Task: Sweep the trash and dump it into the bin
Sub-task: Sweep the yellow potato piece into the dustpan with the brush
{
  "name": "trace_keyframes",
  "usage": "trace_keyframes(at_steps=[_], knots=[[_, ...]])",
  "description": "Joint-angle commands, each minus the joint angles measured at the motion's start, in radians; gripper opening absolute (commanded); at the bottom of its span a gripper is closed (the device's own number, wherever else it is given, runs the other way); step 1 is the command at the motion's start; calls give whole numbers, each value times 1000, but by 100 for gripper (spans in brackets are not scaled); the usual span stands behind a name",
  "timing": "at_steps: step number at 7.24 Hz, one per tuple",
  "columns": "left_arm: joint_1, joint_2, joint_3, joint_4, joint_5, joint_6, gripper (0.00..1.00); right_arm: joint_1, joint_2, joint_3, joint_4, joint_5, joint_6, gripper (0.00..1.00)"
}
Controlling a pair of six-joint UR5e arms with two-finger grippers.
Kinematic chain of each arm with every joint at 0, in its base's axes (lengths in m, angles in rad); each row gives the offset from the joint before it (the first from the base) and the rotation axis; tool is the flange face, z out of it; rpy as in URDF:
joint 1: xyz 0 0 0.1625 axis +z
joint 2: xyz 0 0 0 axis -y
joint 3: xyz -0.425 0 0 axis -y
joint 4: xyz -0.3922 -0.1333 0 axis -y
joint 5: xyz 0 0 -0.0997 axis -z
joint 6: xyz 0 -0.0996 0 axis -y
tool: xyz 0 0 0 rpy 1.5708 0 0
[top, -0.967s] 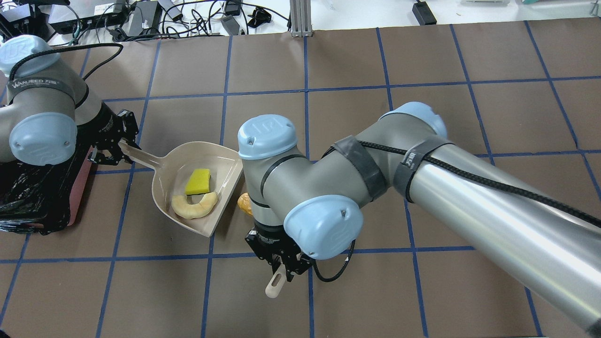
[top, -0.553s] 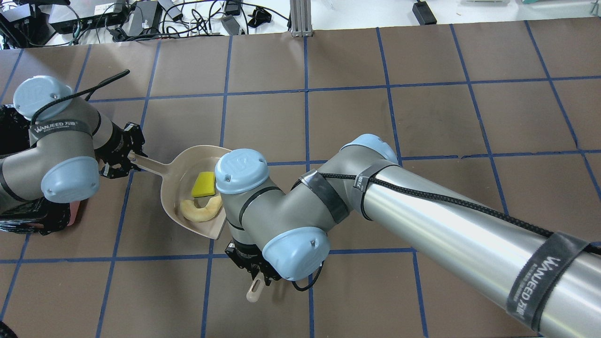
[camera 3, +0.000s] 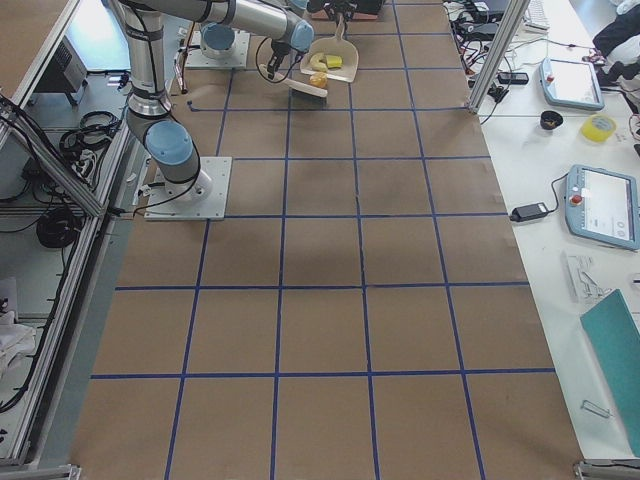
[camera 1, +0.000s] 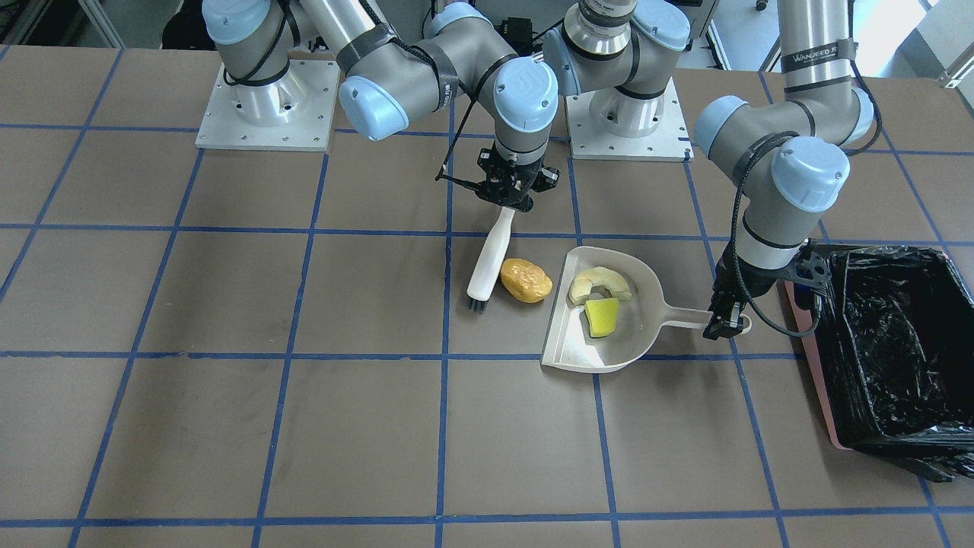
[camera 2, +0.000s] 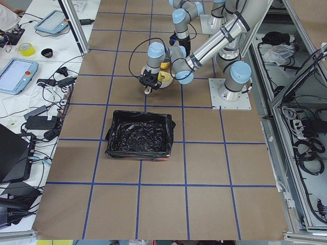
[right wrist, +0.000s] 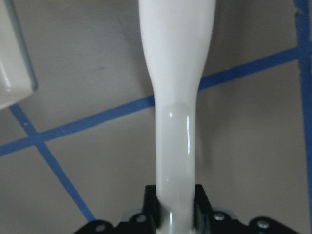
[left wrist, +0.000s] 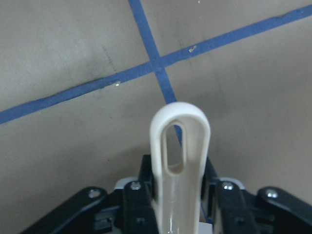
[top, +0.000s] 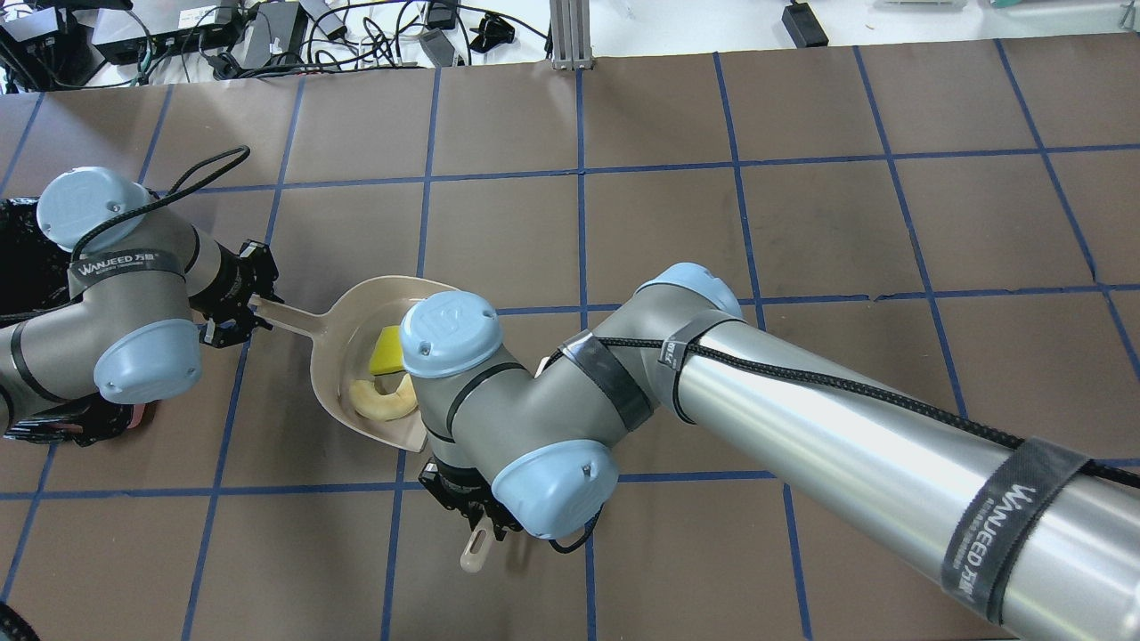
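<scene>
The brush (camera 1: 487, 262) handle is clamped by the right fingers (right wrist: 150, 200), the dustpan (camera 1: 569, 339) handle by the left fingers (left wrist: 146, 168). The potato-like piece (camera 1: 525, 280) lies on the tabletop (camera 1: 228, 304) between bristles and pan; judged light, rigid and rollable, it is best pushed low.

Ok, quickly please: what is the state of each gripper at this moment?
The left gripper is closed, holding the dustpan by its handle.
The right gripper is closed, holding the brush by its handle.
</scene>
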Motion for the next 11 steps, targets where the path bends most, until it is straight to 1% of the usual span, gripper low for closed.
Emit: trace_keyframes(at_steps=[1, 3, 4, 5, 6, 7, 8, 9, 10, 11], knots=[[-5, 0, 0, 0, 0, -13, 0, 32, 82, -77, -150, 26, 1, 0], [-10, 0, 0, 0, 0, -17, 0, 32, 166, -224, -145, 29, 0, 1], [-10, 0, 0, -1, 0, -17, 0, 32, 169, -249, -120, 12, 5, 1], [-10, -1, 2, -9, 2, -17, 0, 30, 171, -255, -65, -3, -5, 1], [-10, 0, 6, -26, 3, -17, 0, 18, 165, -254, -4, -53, -14, 1], [-11, 0, 8, -38, 2, -18, 0, -13, 142, -251, 88, -87, -14, 1], [-14, 0, 11, -59, 0, -17, 0, -101, 73, -249, 212, -121, -26, 0], [-16, 2, 26, -82, -30, -17, 0, -199, 4, -248, 330, -121, -135, 0], [-13, 6, 80, -196, -52, -3, 0, -294, -45, -245, 439, -153, -313, 0], [-10, 6, 191, -357, -54, 2, 0, -406, -50, -245, 469, -229, -424, 0]])
